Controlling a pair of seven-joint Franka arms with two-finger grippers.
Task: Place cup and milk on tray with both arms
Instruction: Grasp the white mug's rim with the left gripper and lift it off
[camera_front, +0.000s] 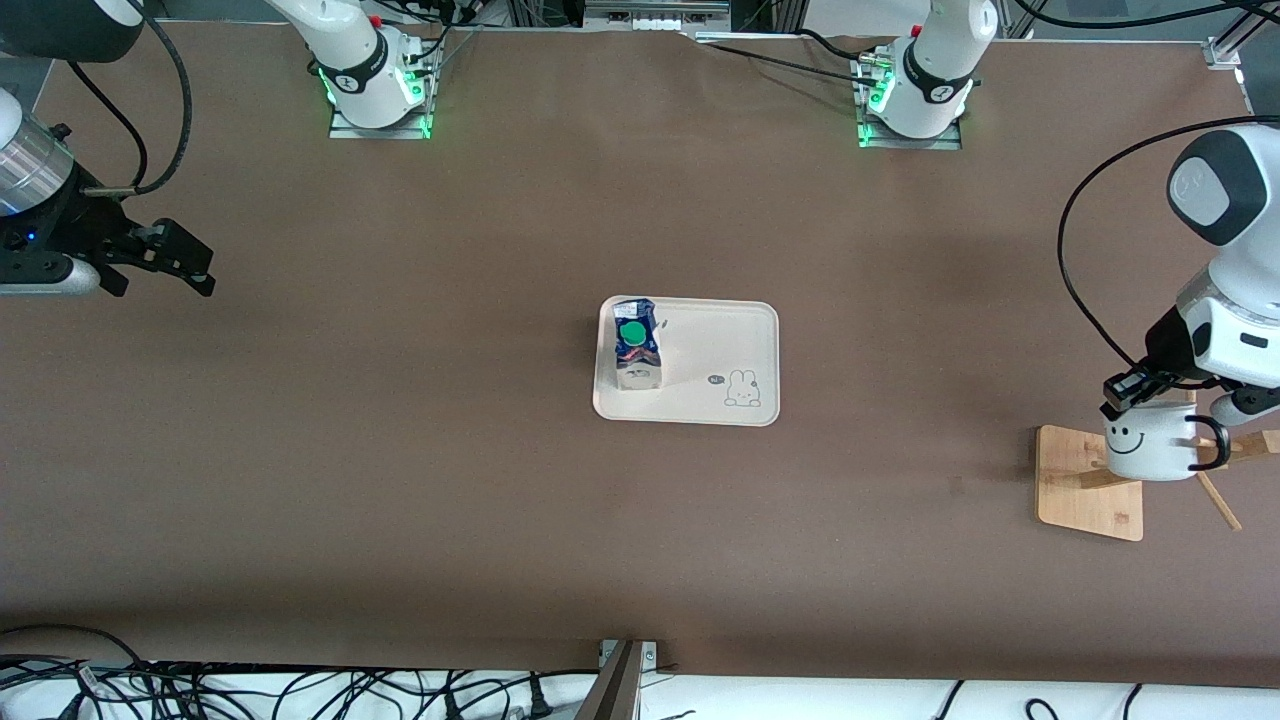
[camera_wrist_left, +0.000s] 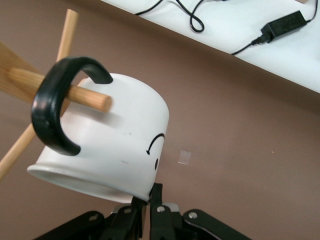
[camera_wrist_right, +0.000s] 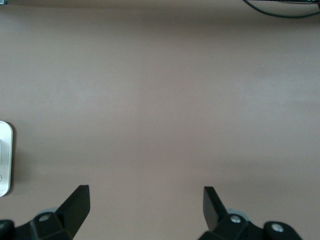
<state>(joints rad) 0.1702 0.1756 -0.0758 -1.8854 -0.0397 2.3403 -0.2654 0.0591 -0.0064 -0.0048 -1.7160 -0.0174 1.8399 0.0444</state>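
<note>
The white cup with a smiley face hangs by its black handle on a wooden peg of a rack at the left arm's end of the table. My left gripper is shut on the cup's rim, one finger inside the wall and one outside; in the left wrist view the left gripper pinches the rim's edge. The milk stands on the cream tray mid-table, at the tray's end toward the right arm. My right gripper hangs open over bare table at the right arm's end, holding nothing.
The rack's square wooden base lies under the cup, with thin pegs sticking out past it. The tray's rabbit drawing marks the corner toward the left arm. The tray's edge shows in the right wrist view. Cables lie along the table's front edge.
</note>
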